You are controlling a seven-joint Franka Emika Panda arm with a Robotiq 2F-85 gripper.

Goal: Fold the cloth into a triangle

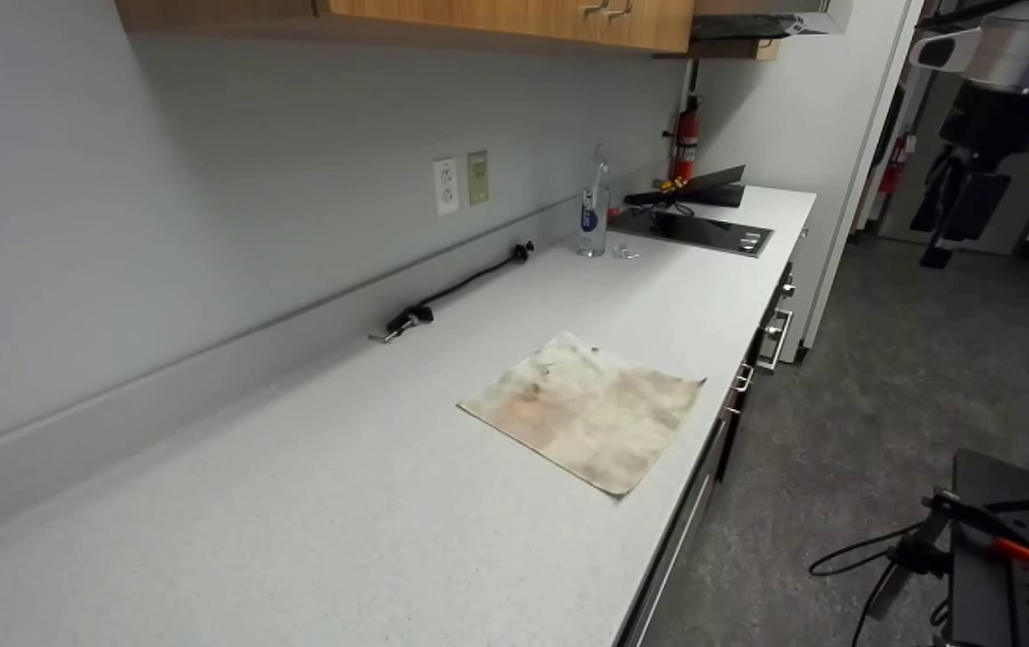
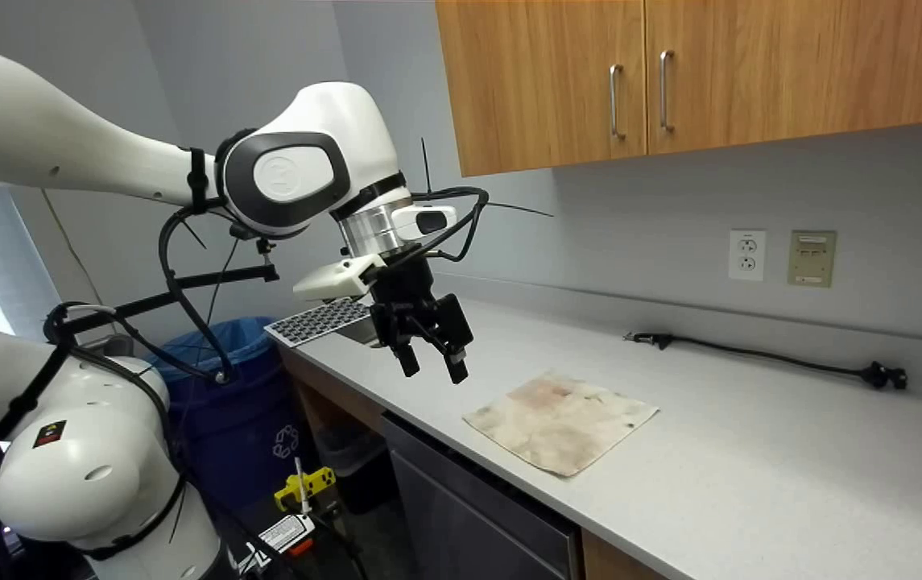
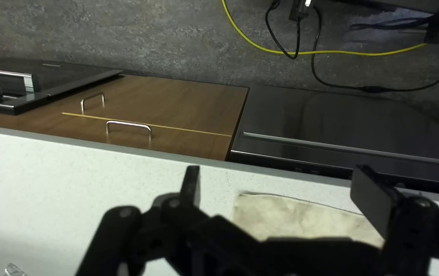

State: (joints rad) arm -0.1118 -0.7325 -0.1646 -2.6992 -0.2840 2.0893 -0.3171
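Observation:
The cloth is beige with brownish stains. It lies flat and spread as a rough square near the front edge of the counter, in both exterior views (image 1: 588, 412) (image 2: 564, 423). My gripper (image 2: 434, 374) is open and empty, held in the air above the counter, apart from the cloth and off to one side of it. It also shows at the upper right of an exterior view (image 1: 938, 241). In the wrist view the gripper (image 3: 276, 180) has its fingers wide apart. Part of the cloth (image 3: 300, 218) shows below between them; the gripper body hides the rest.
The white counter (image 1: 343, 503) runs along a wall. A black cable with clamps (image 1: 469, 280) lies by the backsplash. A clear bottle (image 1: 593, 220) and a black cooktop (image 1: 694, 230) stand farther along. Wooden cabinets (image 2: 718, 72) hang above. A white grid panel (image 2: 320, 321) lies at the counter's end.

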